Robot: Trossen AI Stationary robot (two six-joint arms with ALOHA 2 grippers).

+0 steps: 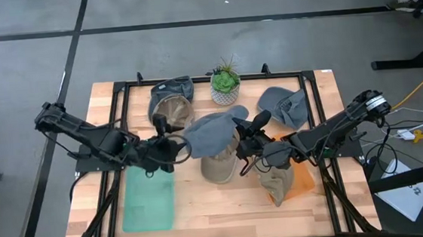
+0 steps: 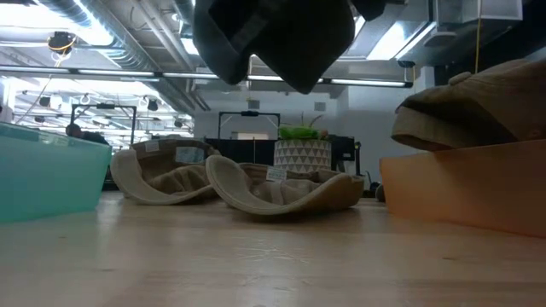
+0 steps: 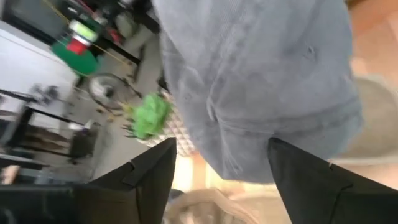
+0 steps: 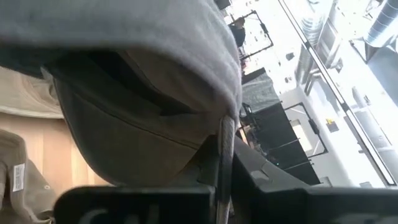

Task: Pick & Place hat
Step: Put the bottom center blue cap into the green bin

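- You have the grey-blue fabric cap (image 1: 214,131) lifted off the wooden table (image 1: 218,205), hanging between the two arms just in front of the small green plant in its white patterned pot (image 1: 226,86).
- Your right gripper (image 1: 241,143) is clamped shut on the cap's edge; in the right wrist view the cloth (image 4: 124,74) drapes right over its fingers.
- Your left gripper (image 1: 177,146) sits at the cap's other side with its jaws spread wide; in the left wrist view the two dark fingers (image 3: 149,177) stand apart with the cap (image 3: 261,81) just beyond them, and whether they touch the cloth cannot be told.
- Directly under the cap, further from the plant, a beige cap (image 1: 219,165) lies upside down on the table.
- To the left of the plant a second tan cap (image 1: 171,106) lies open side up, with a grey one (image 1: 175,86) touching it on the far side.
- To the right of the plant another blue-grey cap (image 1: 284,105) rests on the table.
- Well in front of the plant on the left lies a pale green tray (image 1: 148,199).
- In front of the plant on the right is an orange box (image 2: 465,188) with an olive-tan cap (image 1: 277,183) on it.
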